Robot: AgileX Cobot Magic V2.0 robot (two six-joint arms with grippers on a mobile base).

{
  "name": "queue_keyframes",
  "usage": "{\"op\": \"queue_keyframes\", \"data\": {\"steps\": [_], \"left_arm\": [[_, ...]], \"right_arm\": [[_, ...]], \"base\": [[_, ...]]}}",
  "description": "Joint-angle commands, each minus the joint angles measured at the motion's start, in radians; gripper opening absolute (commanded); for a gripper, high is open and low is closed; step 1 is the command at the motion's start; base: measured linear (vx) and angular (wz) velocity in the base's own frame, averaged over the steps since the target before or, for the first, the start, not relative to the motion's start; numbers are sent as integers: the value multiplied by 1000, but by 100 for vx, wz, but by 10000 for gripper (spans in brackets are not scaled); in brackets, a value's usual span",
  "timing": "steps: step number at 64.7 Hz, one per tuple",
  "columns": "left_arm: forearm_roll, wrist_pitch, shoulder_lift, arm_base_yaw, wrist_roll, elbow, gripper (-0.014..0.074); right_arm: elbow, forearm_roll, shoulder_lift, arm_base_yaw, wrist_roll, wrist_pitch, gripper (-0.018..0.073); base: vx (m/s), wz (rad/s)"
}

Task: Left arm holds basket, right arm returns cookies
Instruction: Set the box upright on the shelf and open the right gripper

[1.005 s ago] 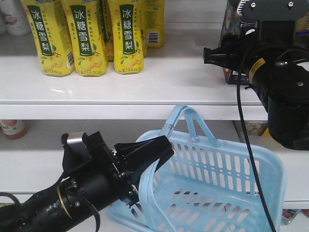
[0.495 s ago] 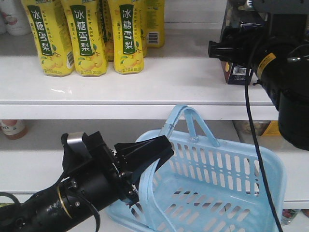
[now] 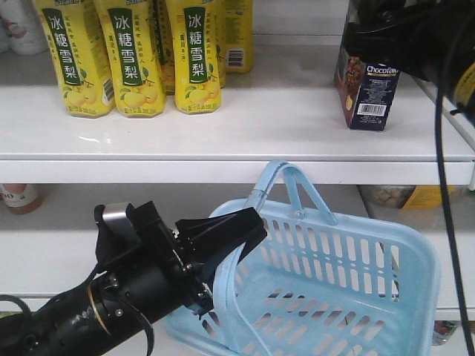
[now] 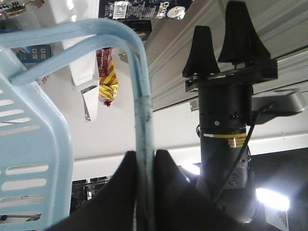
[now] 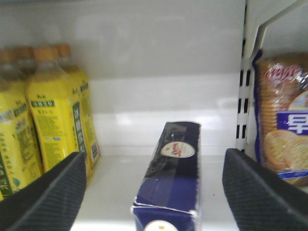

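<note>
The light blue basket (image 3: 334, 282) hangs tilted below the shelf. My left gripper (image 3: 249, 230) is shut on one of its hoop handles (image 4: 142, 120), which runs between the black fingers (image 4: 166, 173). The cookies (image 3: 369, 89), a dark navy box, stand upright on the white shelf at the right. The right arm (image 3: 438, 44) sits above and right of the box. In the right wrist view, my right gripper (image 5: 155, 156) is open, its pads (image 5: 43, 197) wide on either side of the cookies (image 5: 173, 178) without touching them. The left wrist view also shows the right gripper (image 4: 220, 19) open.
Several yellow drink bottles (image 3: 126, 59) stand on the same shelf, left of the box. A biscuit bag (image 5: 284, 125) sits beyond the shelf upright (image 5: 248, 72) at the right. A red and yellow snack bag (image 4: 107, 72) lies on another shelf. The shelf's front edge (image 3: 223, 159) runs just above the basket handles.
The right arm has drawn back up and to the right, uncovering the cookies, which now stand alone on the shelf. The left arm and basket have not moved.
</note>
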Motion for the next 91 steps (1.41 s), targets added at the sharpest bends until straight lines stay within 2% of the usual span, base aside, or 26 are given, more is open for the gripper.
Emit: {"op": "queue_keyframes", "data": {"steps": [1, 7, 14, 26, 38, 65, 78, 91], "left_arm": [[-191, -209, -31, 29, 34, -39, 0], [-191, -209, -31, 29, 34, -39, 0], [-191, -209, -31, 29, 34, -39, 0], [-191, -209, -31, 29, 34, -39, 0], [-191, -209, -31, 29, 34, -39, 0], [-191, -209, -31, 29, 34, -39, 0], [-191, -209, -31, 29, 34, -39, 0], [-191, -209, -31, 29, 34, -39, 0]], "right_arm": [[10, -67, -81, -2, -12, 10, 488], [73, -67, -143, -2, -12, 10, 411], [150, -67, -232, -3, -29, 14, 280], [259, -66, -365, -3, -131, 11, -19], [344, -51, -501, -3, -183, 1, -11], [571, -40, -780, -3, -193, 1, -11], [633, 3, -844, -3, -193, 3, -11], [633, 1, -852, -3, -193, 7, -11]], "base": [[0, 0], [0, 0], [0, 0], [0, 0], [0, 0], [0, 0], [0, 0], [0, 0]]}}
